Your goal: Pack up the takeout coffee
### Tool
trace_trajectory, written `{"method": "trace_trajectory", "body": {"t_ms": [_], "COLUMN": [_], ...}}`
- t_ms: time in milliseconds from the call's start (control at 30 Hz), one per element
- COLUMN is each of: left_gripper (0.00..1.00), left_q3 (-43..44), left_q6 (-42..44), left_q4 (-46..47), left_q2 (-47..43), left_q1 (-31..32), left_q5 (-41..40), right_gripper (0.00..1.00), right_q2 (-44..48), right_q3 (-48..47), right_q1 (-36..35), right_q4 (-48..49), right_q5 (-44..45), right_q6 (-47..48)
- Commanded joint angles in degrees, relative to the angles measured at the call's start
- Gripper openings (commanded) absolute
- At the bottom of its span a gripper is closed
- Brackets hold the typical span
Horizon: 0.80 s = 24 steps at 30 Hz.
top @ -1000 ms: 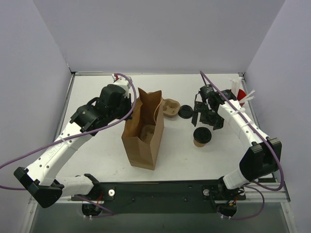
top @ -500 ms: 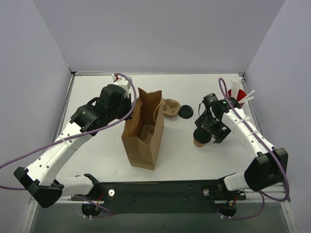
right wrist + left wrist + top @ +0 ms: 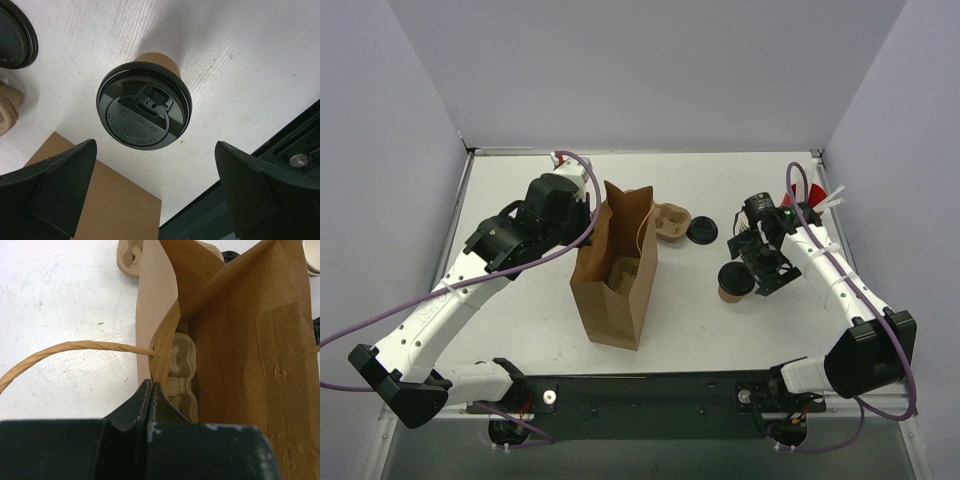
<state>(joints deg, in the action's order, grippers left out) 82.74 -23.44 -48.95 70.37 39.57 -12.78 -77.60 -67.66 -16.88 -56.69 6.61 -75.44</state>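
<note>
**1. Placement and hold**

The bag (image 3: 615, 285) stands upright near the middle of the bench (image 3: 720, 335), mouth up. The left pincer (image 3: 151, 388) is pressed together on the bag's far-left rim, just where the handle (image 3: 65, 350) is fixed. Judged purpose: to keep the mouth spread and the bag steady, so that a load can be lowered in from above. A pulp carrier (image 3: 178, 365) lies low inside the bag, presumably as the seat for the cup.

The coffee (image 3: 735, 281) stands upright on the bench, right of the bag and well apart from it, with its lid (image 3: 145, 112) fitted. The right pincer (image 3: 156, 147) hangs directly over it, spread wide, one jaw to each side of the lid. The right wrist view shows clear space between each jaw and the cup, so nothing is gripped. Judged purpose: alignment for a grasp from above, closing across the lid rim or the cup body.

A second carrier (image 3: 670, 222) and a loose lid (image 3: 702, 231) lie just beside each other farther back, between bag and coffee. Neither appears to obstruct a descent onto the coffee.

**2. Markings**

The fitted lid carries raised lettering on an arc below the sip hole. It appears to be a hot-contents caution, but the characters are inverted and too small to confirm. No print shows on the cup wall, the bag or the carriers.
</note>
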Motion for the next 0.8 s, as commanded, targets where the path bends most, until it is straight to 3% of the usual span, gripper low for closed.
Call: {"method": "trace_trajectory", "body": {"t_ms": [0,767], "left_gripper": [0.0,0.0], "left_q3": [2.3,3.0], "left_q6": [0.4,1.0], "left_q4": [1.3,0.9], "left_q2": [0.0,0.5], "left_q1": [-0.4,-0.9], "left_q5": [-0.2,-0.6], "right_gripper": [0.99,0.99], "right_q2": [-2.0,-7.9], "right_q3": [-0.5,-0.7], "right_q1": [0.3,0.4], "right_q4": [-1.4,0.8], "right_q5": [0.2,-1.3], "right_q6": [-3.0,-3.9]}}
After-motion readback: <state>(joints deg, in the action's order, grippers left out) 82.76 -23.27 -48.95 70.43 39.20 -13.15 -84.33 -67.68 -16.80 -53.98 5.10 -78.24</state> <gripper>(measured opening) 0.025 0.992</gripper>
